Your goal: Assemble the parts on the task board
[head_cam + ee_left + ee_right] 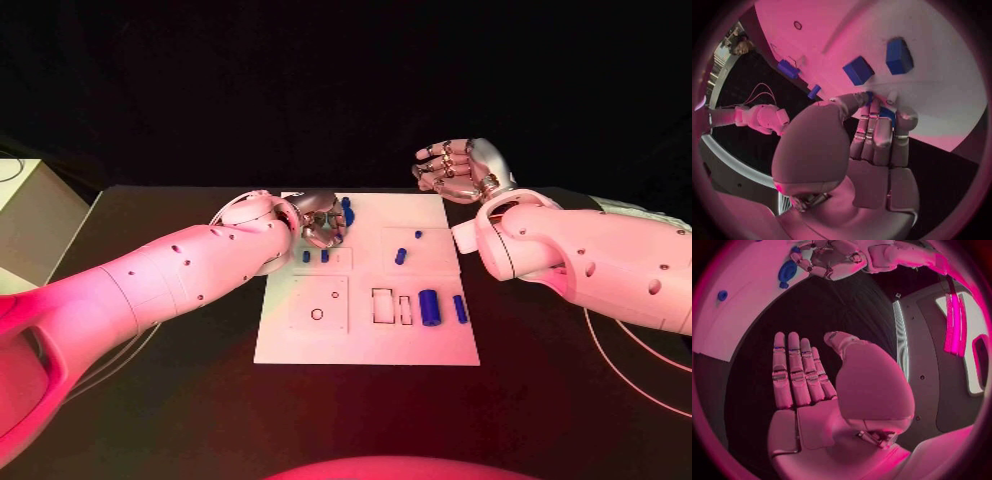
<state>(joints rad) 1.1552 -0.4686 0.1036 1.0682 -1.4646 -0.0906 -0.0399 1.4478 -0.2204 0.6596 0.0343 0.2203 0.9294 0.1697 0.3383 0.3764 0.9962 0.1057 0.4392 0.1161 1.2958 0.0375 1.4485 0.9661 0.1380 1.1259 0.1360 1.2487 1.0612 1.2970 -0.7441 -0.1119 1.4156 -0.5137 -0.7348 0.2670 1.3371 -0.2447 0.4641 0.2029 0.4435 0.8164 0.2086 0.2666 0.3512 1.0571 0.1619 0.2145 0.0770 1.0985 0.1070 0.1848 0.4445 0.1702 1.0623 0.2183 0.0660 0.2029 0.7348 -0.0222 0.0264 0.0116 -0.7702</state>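
On the task board (pixel 368 345), left hand (pixel 320 220) fingers pinch a blue part (pixel 887 114); right hand (pixel 464 170) spread.

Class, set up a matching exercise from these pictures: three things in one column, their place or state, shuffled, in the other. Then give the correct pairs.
Things:
1. left hand
2. right hand
3. large blue cylinder

Places or states:
A. lying on the task board, near its right edge
B. raised beside the board's far right corner, holding nothing
C. over the board's far left part, fingertips at a blue part

Pairs: 1-C, 2-B, 3-A
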